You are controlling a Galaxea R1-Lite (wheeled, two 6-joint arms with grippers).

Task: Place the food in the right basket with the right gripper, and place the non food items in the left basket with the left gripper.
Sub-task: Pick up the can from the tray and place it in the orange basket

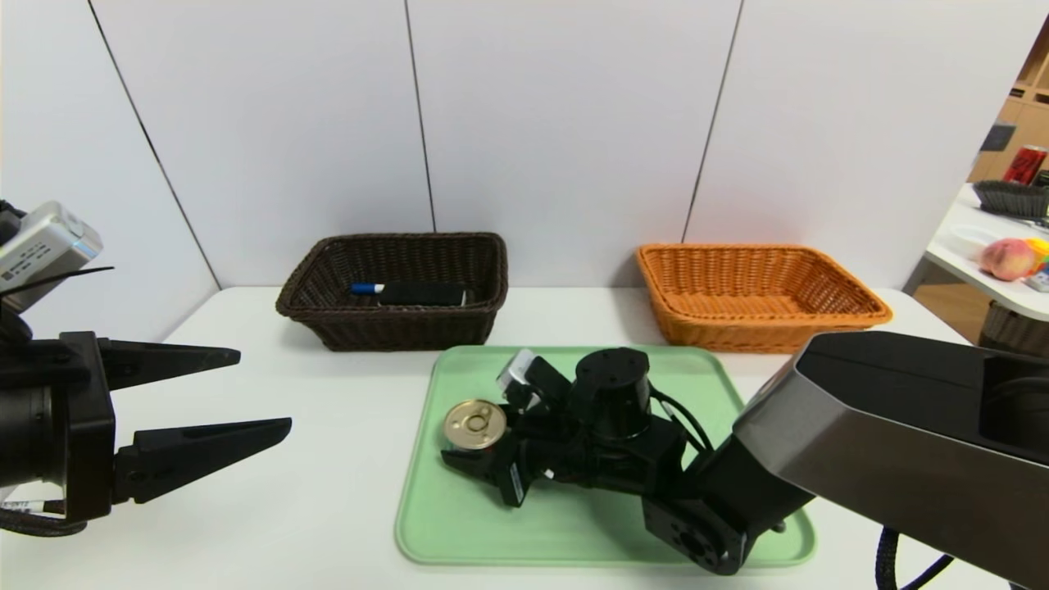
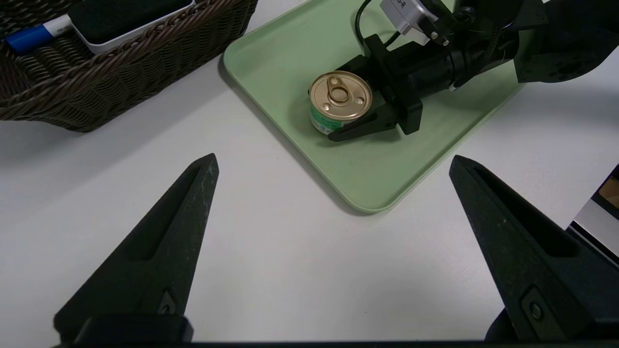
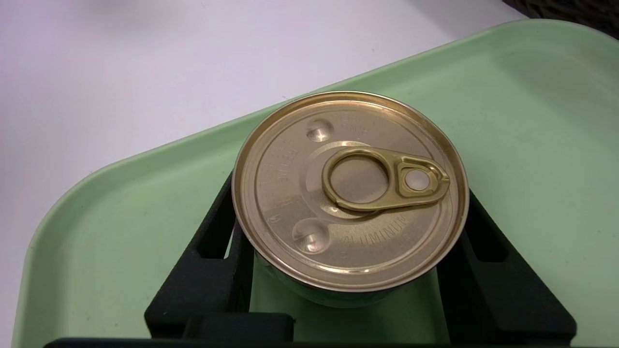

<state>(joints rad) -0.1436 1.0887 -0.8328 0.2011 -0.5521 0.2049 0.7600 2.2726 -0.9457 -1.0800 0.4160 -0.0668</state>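
Table [image 1: 311, 492]: white, carries all items.
Tray [image 1: 459, 533]: green, holds one tin can [image 1: 474, 424], upright, near its left edge.
Left basket [image 1: 328, 315]: brown, already holds a marker [image 1: 367, 288] and an eraser [image 1: 420, 293].
Right basket [image 1: 852, 307]: orange, no food yet.
Right end effector [image 3: 350, 251]: fingers flank the can, grip apparently closing; transfer pending.
Left end effector [image 2: 333, 241]: spread wide, empty, idle above the table.

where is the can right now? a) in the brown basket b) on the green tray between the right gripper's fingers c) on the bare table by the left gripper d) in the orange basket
b: the can stands upright on the green tray, with the right gripper straddling its sides; the orange basket holds nothing.
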